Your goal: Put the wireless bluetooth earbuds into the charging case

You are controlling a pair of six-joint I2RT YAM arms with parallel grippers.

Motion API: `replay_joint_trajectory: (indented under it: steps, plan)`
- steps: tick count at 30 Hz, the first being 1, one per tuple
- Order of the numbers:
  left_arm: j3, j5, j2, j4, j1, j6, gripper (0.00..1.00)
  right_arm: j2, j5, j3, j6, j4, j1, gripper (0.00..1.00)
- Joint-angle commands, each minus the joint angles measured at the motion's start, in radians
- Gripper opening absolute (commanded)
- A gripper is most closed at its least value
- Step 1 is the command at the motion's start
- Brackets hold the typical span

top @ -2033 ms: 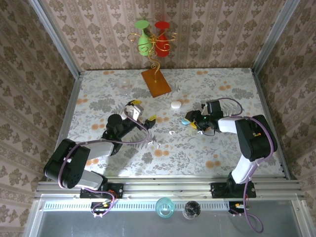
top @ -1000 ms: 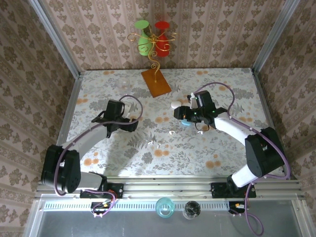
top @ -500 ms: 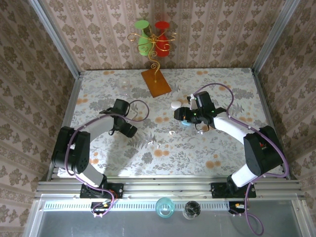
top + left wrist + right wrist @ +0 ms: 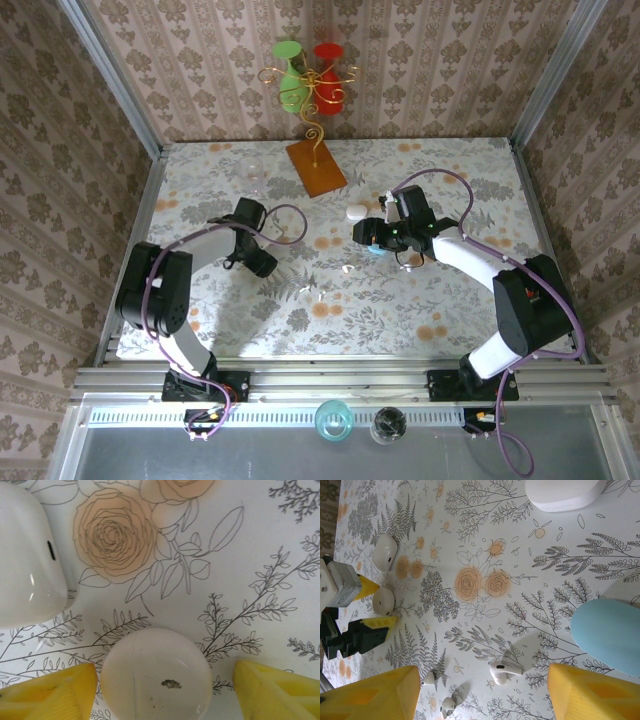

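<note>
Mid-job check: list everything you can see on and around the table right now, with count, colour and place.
white cases: three, white; one between the left gripper's fingers, one just past it, one near the table's middle.
light-blue case: one, light blue, beside the right gripper.
earbuds: four, whitish, loose on the cloth between the arms.
glass ornament: one, green and red on gold wire with an orange-brown base, at the back wall.
cups: two, one teal and one dark, on the front ledge.
tablecloth: one, pale floral, covering the table.
left gripper: one, yellow fingers, open around a white case.
right gripper: one, yellow fingers, open, above the earbuds.
</note>
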Motion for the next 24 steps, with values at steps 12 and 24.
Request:
replay_joint_trajectory:
  steps: [12,24]
  plan:
    - [-0.013,0.002,-0.004,0.037,0.015,0.008,0.49,-0.001,0.018,0.026,-0.014,-0.019,-0.003,0.69]
    - [-0.114,0.190,-0.220,0.230,-0.146,0.204,0.50,-0.126,-0.017,0.006,-0.021,-0.060,-0.041,0.69]
